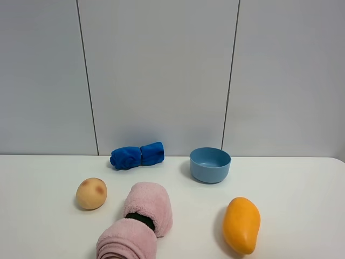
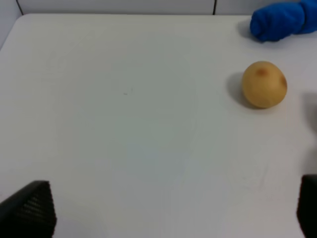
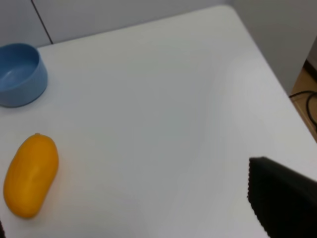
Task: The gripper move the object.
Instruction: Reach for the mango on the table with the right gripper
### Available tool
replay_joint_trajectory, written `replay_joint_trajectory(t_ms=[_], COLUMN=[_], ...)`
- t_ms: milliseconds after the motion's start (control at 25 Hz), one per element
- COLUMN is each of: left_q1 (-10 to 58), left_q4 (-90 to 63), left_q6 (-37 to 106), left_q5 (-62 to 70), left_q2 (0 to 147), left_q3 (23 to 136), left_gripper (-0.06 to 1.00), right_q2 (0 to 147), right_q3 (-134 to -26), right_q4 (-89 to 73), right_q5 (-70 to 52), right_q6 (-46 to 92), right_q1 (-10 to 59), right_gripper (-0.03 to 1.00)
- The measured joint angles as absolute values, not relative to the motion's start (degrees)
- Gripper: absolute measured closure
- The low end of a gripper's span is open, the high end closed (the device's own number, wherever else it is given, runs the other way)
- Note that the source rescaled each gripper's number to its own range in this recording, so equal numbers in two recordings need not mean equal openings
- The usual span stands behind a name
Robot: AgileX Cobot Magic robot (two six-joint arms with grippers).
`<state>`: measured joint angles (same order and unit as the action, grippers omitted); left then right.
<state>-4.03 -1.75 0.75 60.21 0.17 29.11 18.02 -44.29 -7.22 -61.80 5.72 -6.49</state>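
The orange-yellow mango (image 1: 241,224) lay on the white tabletop (image 1: 302,183), toward the front right. It was near the blue bowl (image 1: 210,164) but apart from it, and nothing touched it. The right tool (image 3: 126,198) hung above the tabletop with the mango off to one side, its fingers spread wide and empty. The left tool (image 2: 173,188) likewise gaped open, well short of the tan peach (image 2: 264,84).

high: frontal, facing wall (image 1: 161,70) | left wrist: shares peach (image 1: 91,193) | right wrist: shares mango (image 1: 241,225), bowl (image 1: 210,164)
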Motion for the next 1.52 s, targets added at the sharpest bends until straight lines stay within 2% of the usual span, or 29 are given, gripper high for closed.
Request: replay_joint_trajectory(t_ms=[320,680,960,1280,1520], left_q1=[-4.03,-4.03,-4.03,-4.03,-4.03], left_q4=[-1.75,-1.75,-1.75,-1.75,-1.75], left_q6=[0.75,0.75,0.75,0.75,0.75], left_q5=[60.21,60.21,60.21,60.21,60.21], left_q2=[0.17,0.17,0.17,0.17,0.17], left_q3=[29.11,29.11,29.11,29.11,29.11], left_gripper=[-0.06,-0.06,-0.06,-0.06,-0.06], right_q2=[42.24,61.96,68.07,68.32,71.42], right_q3=[-58.21,-66.97,-68.19,-68.19,-68.24], right_q4=[-8.89,-10.37,-12.97,-18.55,-19.51], right_q5=[-69.26,-69.41,-69.34,-69.34,-67.07], right_q6=[5.28,5.20,10.32,17.16,18.00], right_q1=[-6.49,-6.49,-6.49,-6.08,0.99], right_gripper=[-0.03,-0.03,-0.03,-0.03,-0.03])
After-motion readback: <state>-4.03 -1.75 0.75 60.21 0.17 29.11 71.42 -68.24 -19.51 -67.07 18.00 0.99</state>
